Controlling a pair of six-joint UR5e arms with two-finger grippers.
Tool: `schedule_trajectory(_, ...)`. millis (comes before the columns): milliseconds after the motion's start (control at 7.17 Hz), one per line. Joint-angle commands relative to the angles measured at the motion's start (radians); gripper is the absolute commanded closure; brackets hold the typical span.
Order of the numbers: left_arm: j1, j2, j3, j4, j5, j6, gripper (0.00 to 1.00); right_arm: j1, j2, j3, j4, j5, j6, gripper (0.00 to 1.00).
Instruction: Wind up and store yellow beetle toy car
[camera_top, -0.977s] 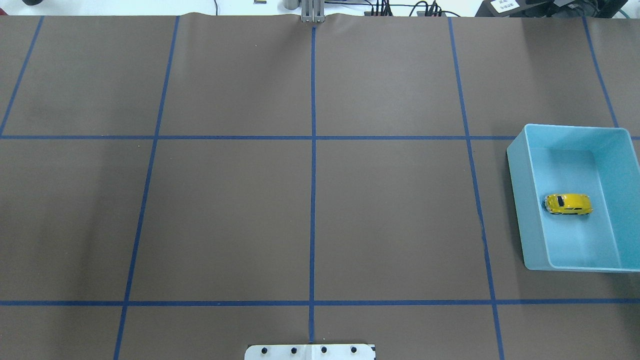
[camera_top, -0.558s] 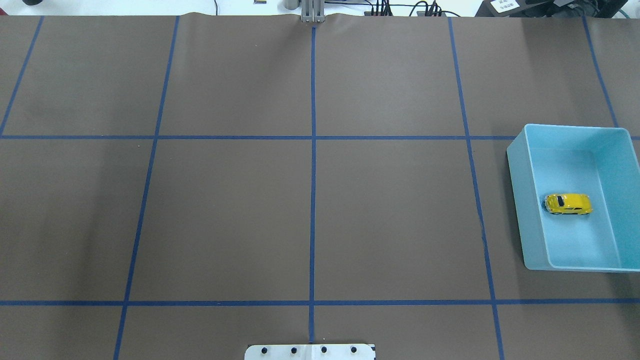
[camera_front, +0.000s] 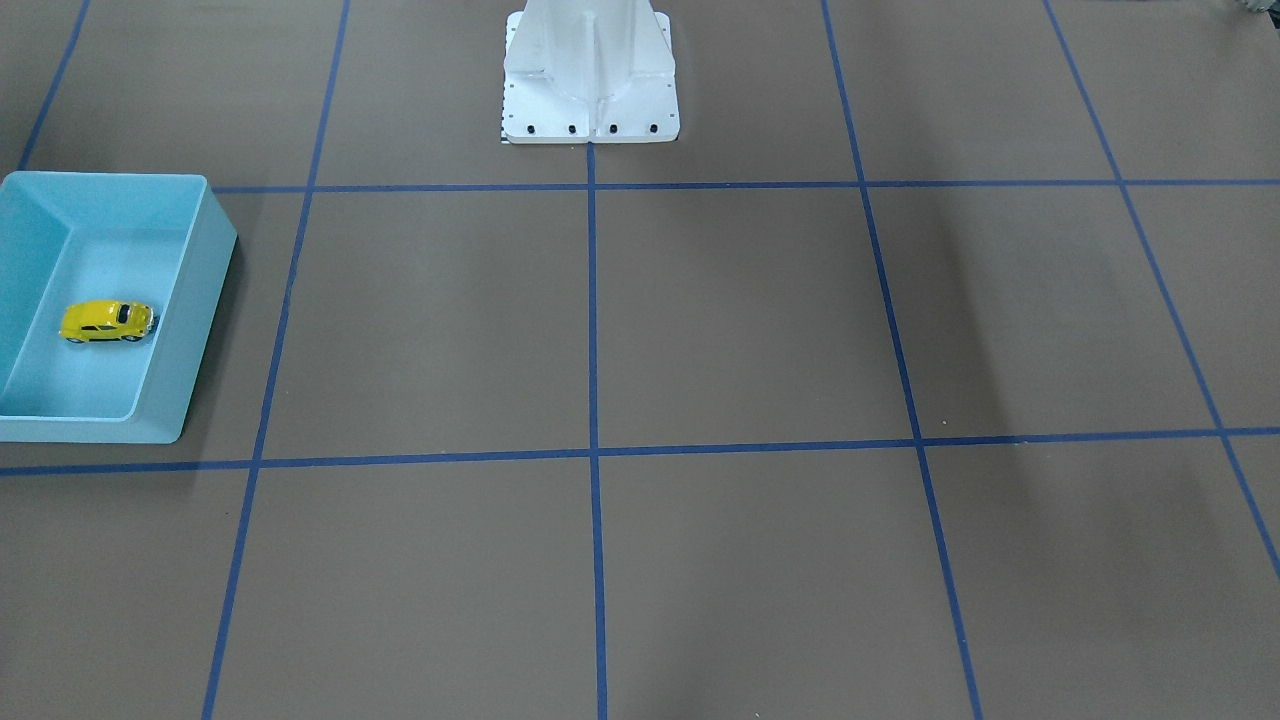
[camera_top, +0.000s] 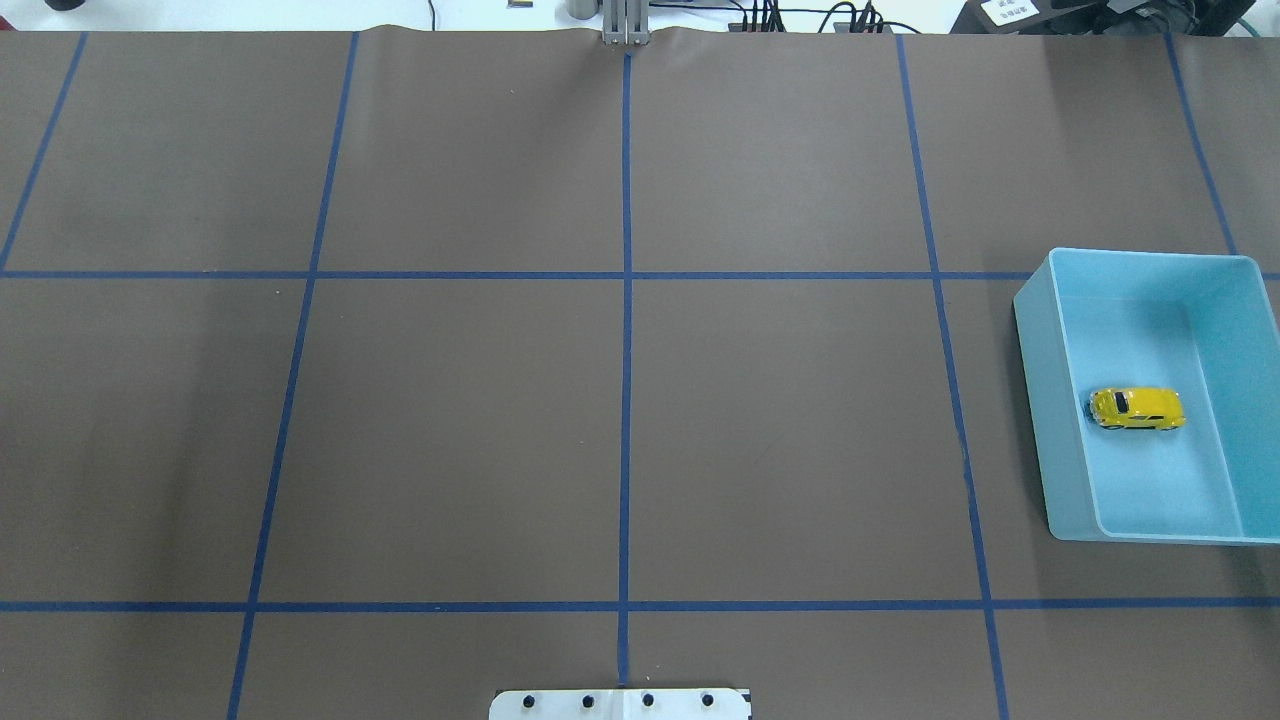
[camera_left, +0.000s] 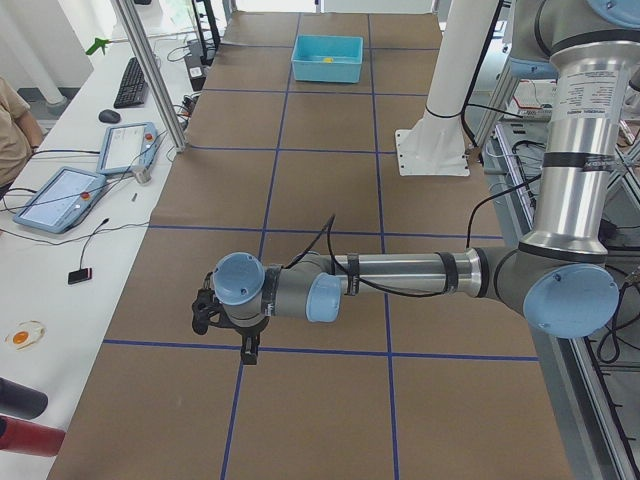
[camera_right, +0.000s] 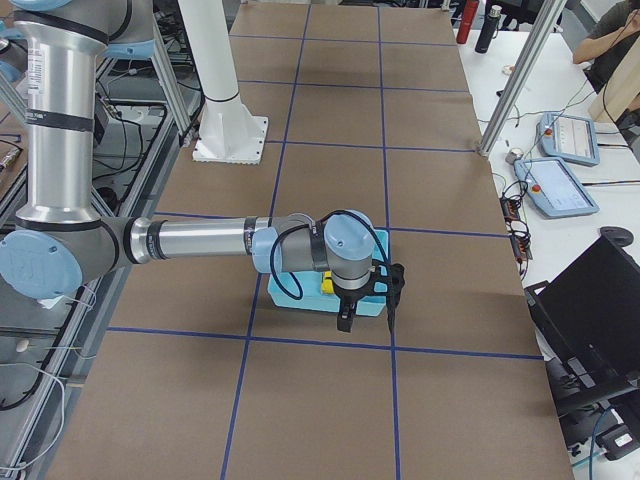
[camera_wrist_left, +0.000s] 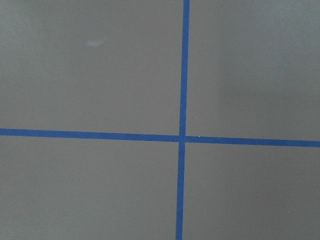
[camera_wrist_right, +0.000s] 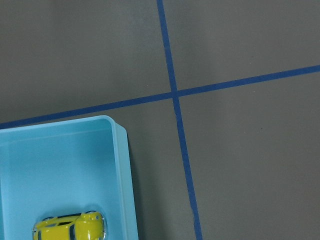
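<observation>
**Car in bin, right arm nearest**

One car (camera_top: 1137, 409) sat wheels-down inside the one blue bin (camera_top: 1035, 330), at the right end of the worktop (camera_top: 620, 430). Its long axis ran L–R across the robot's front. There were two arms. The right arm (camera_right: 200, 240) hung just by the bin. Its wrist cam caught the car at bottom-left of frame, so the car lay off to one side of the right jaws, not under them. The left arm (camera_left: 400, 270) was well apart, over bare worktop. Couldn't tell how open the left jaws or right jaws were; neither had the car.
</observation>
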Motion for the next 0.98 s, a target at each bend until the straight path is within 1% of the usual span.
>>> schedule_trajectory(0,0.000,0.000,0.000,0.000,0.000,-0.002,0.00,0.002,0.010,-0.027,-0.008,0.000,0.001,0.00)
schedule_trajectory(837,0.000,0.000,-0.001,0.000,-0.002,0.000,0.00,0.010,0.003,-0.035,0.001,0.005,-0.011,0.00)
